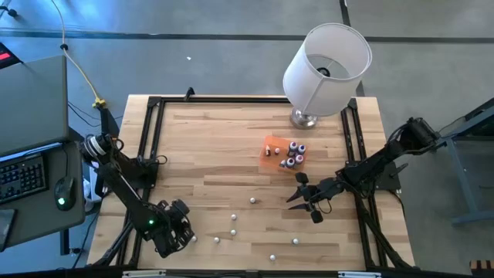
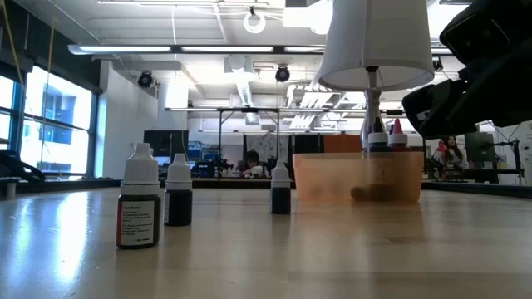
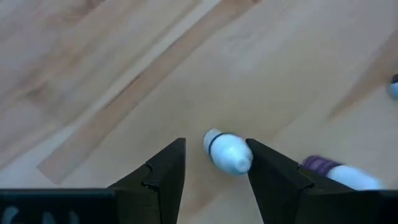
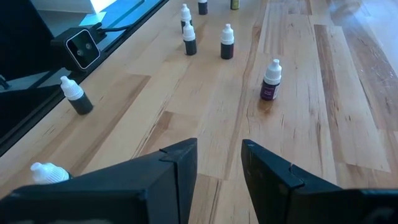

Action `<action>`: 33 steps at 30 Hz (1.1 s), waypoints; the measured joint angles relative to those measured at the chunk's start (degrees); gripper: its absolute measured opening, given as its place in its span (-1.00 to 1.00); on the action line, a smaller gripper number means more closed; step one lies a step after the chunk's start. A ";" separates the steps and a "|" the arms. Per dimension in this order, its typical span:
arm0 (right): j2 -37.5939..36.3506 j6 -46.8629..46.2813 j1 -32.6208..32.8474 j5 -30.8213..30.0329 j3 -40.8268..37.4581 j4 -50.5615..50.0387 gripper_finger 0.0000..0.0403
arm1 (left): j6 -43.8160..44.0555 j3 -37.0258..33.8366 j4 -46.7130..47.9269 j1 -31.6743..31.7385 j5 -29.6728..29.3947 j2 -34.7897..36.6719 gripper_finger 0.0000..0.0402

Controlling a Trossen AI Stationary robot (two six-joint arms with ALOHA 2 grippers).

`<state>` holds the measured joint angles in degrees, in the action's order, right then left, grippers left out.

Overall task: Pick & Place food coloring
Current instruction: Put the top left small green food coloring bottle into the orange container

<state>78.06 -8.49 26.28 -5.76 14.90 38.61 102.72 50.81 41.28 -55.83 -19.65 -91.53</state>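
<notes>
The food coloring bottles point(image 1: 252, 200) are split between two places on the wooden table point(image 1: 208, 147): several stand upright with caps up in the orange tray point(image 1: 272, 147) right of the table's centre, just in front of the lamp point(image 1: 324, 66), and the others are scattered loose across the near half of the table, well apart from one another. In the low view three loose bottles stand upright, a white-labelled bottle point(image 2: 139, 209) nearest the camera, a dark one point(image 2: 178, 192) beside it and another dark one point(image 2: 281, 189) farther right, with the translucent tray to their right and capped bottles rising above its rim. The left gripper point(image 1: 176, 232) is low at the near left of the table; its wrist view shows the fingers spread apart with a white-capped bottle point(image 3: 227, 152) standing upright between them, not pinched, and a purple-banded bottle point(image 3: 339, 172) standing just beside the outer finger. The right gripper point(image 1: 305, 197) hovers right of centre, near the tray's near side, its fingers parted and holding nothing; its wrist view looks across the table at several upright bottles, a purple-labelled one point(image 4: 270, 81) closest. A keyboard point(image 1: 19, 176) and mouse point(image 1: 63, 193) sit on a desk off the table's left.
</notes>
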 joint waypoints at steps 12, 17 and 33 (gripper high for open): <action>0.00 0.00 0.00 -0.02 0.00 -0.06 -0.41 | -0.46 0.15 -1.09 -0.01 1.69 -3.18 -0.19; 0.00 0.00 0.00 -0.02 0.00 -0.07 -0.41 | -0.25 0.11 -1.38 -0.04 0.08 -3.29 -0.19; -0.01 0.00 0.00 -0.03 0.00 -0.13 -0.41 | -0.42 -0.04 -2.32 0.00 -1.92 -3.38 -0.25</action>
<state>78.06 -8.49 26.28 -5.79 14.90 38.48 102.30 50.76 38.96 -55.83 -21.57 -94.91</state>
